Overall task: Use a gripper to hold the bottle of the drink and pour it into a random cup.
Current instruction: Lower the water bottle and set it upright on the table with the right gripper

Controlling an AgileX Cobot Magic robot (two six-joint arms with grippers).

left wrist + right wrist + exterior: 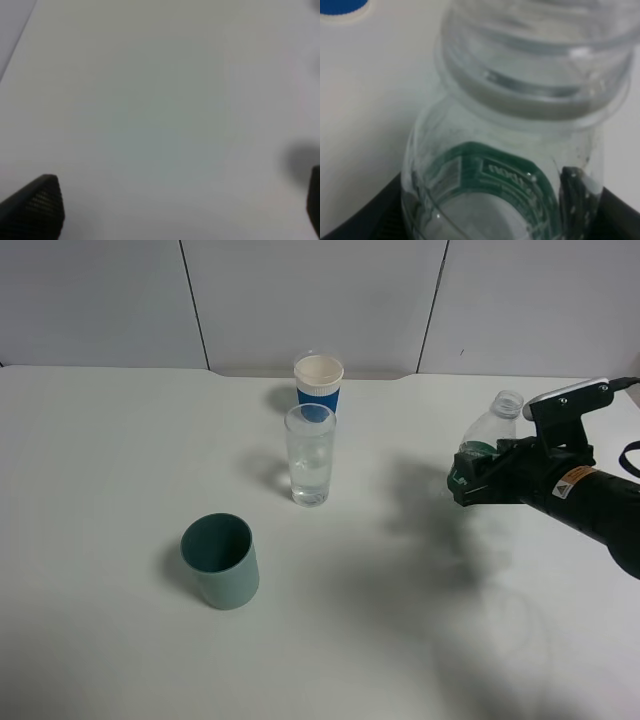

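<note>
Where green label shows, print unreadable; right pincer (468, 483) clamps bottle (487, 437); left pincer (175, 210) apart.

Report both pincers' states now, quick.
Left pincer: open, holding nothing, above the bare table.
Right pincer: closed on the bottle, which stands on the table.

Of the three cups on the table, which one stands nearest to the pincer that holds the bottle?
The tall clear glass in the middle is nearest to the right pincer. The blue cup stands behind it, and the teal cup is farther left.
</note>
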